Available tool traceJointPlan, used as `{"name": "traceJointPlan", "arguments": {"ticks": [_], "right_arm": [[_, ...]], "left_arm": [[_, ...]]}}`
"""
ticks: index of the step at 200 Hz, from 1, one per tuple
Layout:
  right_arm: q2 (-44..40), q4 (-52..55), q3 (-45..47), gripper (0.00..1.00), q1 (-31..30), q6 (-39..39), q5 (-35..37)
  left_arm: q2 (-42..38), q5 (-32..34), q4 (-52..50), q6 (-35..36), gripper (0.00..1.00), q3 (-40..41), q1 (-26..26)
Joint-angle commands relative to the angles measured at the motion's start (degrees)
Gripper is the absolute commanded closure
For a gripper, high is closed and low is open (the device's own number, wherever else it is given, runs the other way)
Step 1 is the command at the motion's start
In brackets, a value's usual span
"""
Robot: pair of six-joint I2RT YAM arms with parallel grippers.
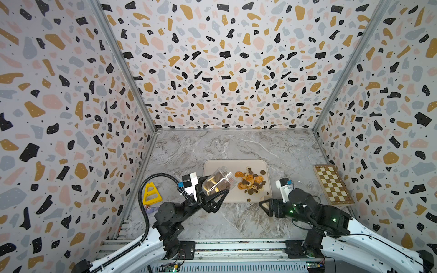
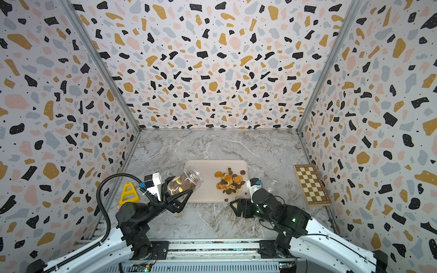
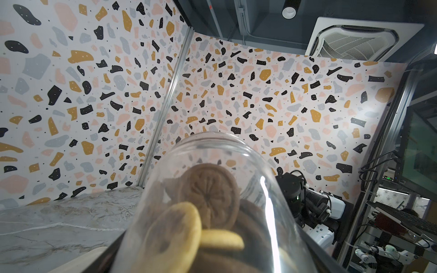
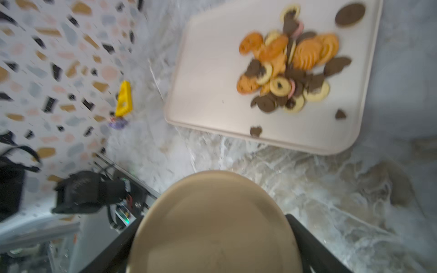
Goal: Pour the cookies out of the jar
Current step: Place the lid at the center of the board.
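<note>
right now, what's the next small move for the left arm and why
Probably tip the jar mouth-down over the tray: the left gripper holds it with cookies settled at its base, and a pile already lies on the tray.

The marble table [image 1: 236, 146] carries a beige tray [image 1: 210, 166] near its middle. A chessboard [image 1: 333, 184] lies by the right wall, and a yellow frame [image 1: 152, 201] by the left.
</note>
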State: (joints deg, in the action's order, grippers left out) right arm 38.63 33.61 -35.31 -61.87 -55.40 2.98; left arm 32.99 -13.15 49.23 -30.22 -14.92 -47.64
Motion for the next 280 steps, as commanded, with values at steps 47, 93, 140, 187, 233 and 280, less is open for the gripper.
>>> {"name": "traceJointPlan", "arguments": {"ticks": [47,93,140,187,233,280], "right_arm": [[20.4,2.6,-1.5,0.41,-15.7,-12.4,12.8],[23.6,0.2,1.3,0.39,-12.9,-11.0,12.9],[29.7,-4.3,0.6,0.36,-8.6,-6.0,11.6],[33.3,-6.6,2.5,0.19,-5.0,-5.1,8.9],[32.1,-6.4,2.7,0.02,-5.0,-5.0,8.6],[28.2,-0.7,0.1,0.01,-6.4,-5.8,11.3]], "left_arm": [[-0.6,1.7,6.1,1.3,1.0,-1.3,0.2],[-0.9,2.2,6.1,1.3,1.0,-0.8,0.1],[-1.0,2.9,6.0,1.0,1.0,0.0,0.1],[-1.3,3.8,6.0,1.4,1.0,1.1,0.1],[-1.1,4.5,6.1,1.6,1.0,2.0,0.2],[-0.7,6.1,2.3,2.6,1.0,1.6,0.2]]}}
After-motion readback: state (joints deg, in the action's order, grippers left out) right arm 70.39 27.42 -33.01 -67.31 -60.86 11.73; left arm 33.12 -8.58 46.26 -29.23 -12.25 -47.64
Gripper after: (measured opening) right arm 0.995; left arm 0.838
